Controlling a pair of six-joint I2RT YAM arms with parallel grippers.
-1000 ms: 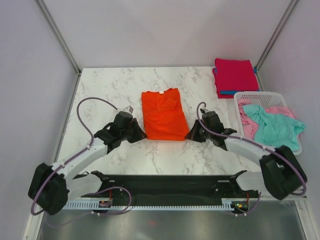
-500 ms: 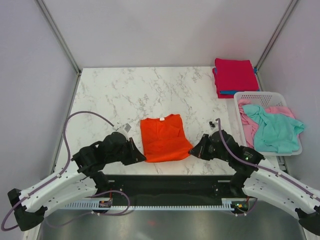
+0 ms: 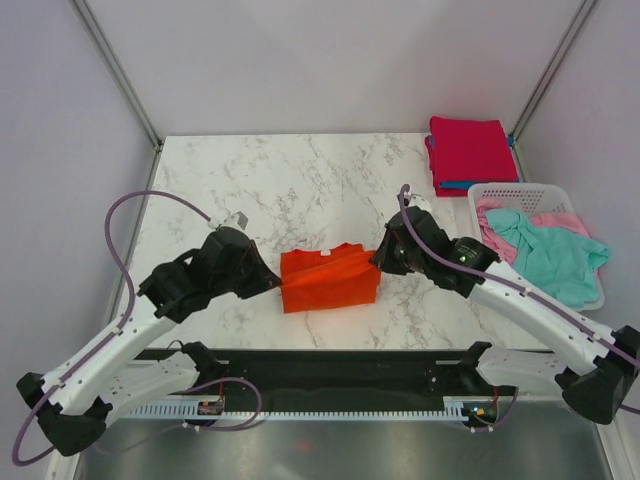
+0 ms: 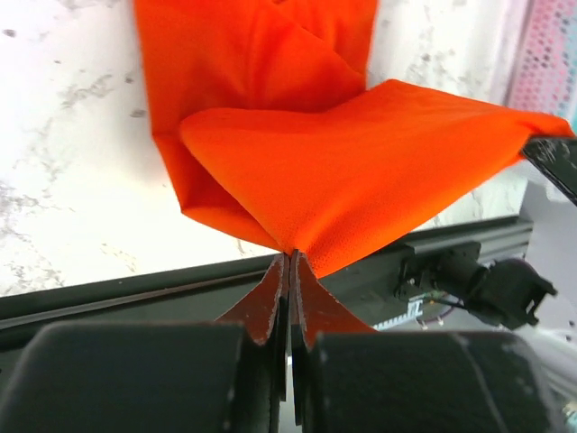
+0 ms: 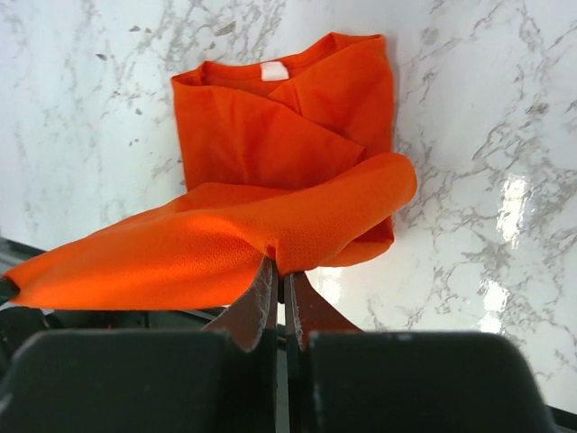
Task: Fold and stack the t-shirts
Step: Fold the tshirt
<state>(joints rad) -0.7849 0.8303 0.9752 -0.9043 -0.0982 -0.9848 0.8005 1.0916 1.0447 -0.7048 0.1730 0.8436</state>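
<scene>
The orange-red t-shirt [image 3: 330, 278] lies near the table's front middle, its near hem lifted and carried over the rest as a fold. My left gripper [image 3: 275, 283] is shut on the hem's left corner [image 4: 290, 248]. My right gripper [image 3: 380, 262] is shut on the hem's right corner [image 5: 281, 262]. The collar with its white label [image 5: 273, 70] lies flat on the table beyond the lifted fold. A folded magenta t-shirt [image 3: 470, 150] lies on a blue one at the far right corner. A teal t-shirt [image 3: 550, 255] and a pink t-shirt [image 3: 495, 250] lie in the basket.
A white slotted basket [image 3: 520, 190] stands at the right edge of the marble table [image 3: 300, 170]. A black rail [image 3: 330, 365] runs along the near edge between the arm bases. Grey walls enclose the table on three sides.
Both grippers pulled the shirt toward the near edge, then lifted its near hem and carried it away from the bases, so the shirt now shows as a shorter, folded shape.
</scene>
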